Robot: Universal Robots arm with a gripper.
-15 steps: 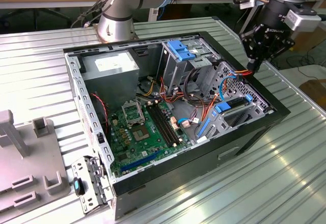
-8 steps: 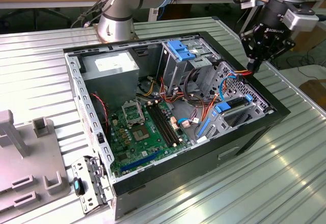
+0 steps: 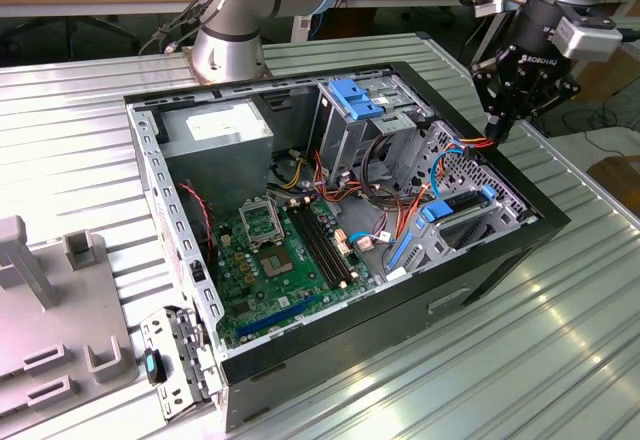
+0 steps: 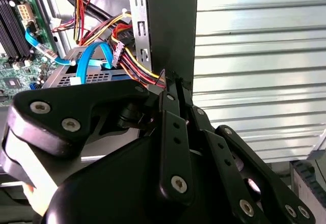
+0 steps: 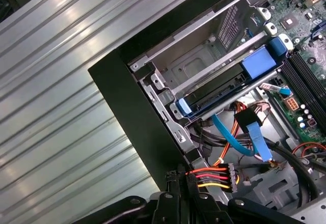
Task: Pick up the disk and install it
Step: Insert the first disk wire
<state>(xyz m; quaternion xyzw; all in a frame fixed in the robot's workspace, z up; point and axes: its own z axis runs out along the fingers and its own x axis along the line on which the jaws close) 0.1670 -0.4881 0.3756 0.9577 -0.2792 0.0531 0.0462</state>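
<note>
1. the dark grey flat rectangular disk with its bright blue plastic carrier rail [image 3: 462, 210] is inside the open black metal computer case [image 3: 400, 320], in the drive bay at the lower right of the exterior view. in the first wrist view the disk [image 5: 224, 87] lies flat between metal rails. looks seated to me, can't tell if it's fully home.
2. the black gripper [image 3: 497, 128] hangs at the upper right of the exterior view, over the case edge and apart from the disk. fingertips are nearly closed, with a small plug between them. in the first wrist view the gripper [image 5: 179, 179] is holding the small plug with red, orange and yellow wires [image 5: 232, 175].
3. handling guess: stiff, fairly heavy, slick metal, hates knocks. i'd take it by the blue rail's long edges.
4. writing: white lettering on the gripper body and a white sticker on the grey power supply box [image 3: 222, 125]. not spelling either out.
</note>
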